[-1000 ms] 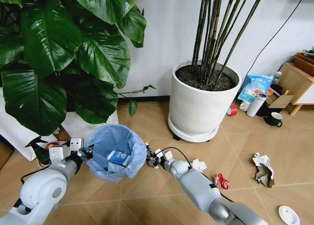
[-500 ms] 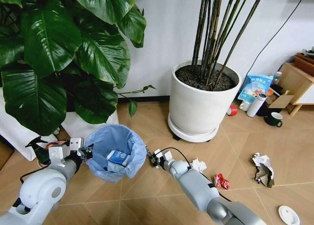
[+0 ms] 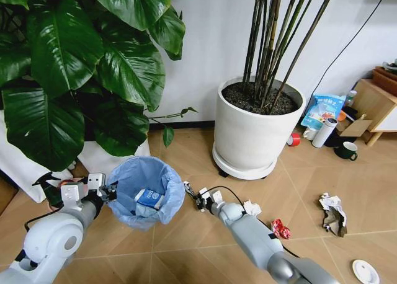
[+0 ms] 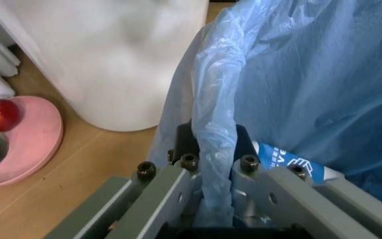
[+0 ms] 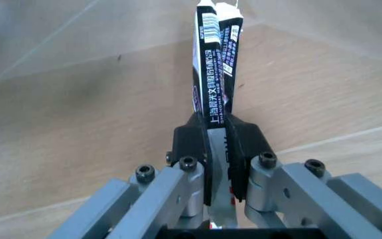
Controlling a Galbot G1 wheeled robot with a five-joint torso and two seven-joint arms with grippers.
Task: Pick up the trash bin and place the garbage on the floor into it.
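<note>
Right gripper (image 5: 216, 149) drifts slightly right, away from trash bin (image 3: 149, 191), pinching flattened wrapper (image 5: 215, 74), long axis pointing outward. Left gripper (image 4: 212, 164) pinches bin rim.

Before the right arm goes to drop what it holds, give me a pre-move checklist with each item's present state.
1. Left gripper clamped on the trash bin rim: ok.
2. Right gripper shut on the flattened black wrapper: ok.
3. Wrapper over the bin mouth: not ok, it is beside the bin above the floor.
4. Bin has room: ok, one blue-white carton inside.
5. Bin lifted off the floor: cannot tell.
</note>
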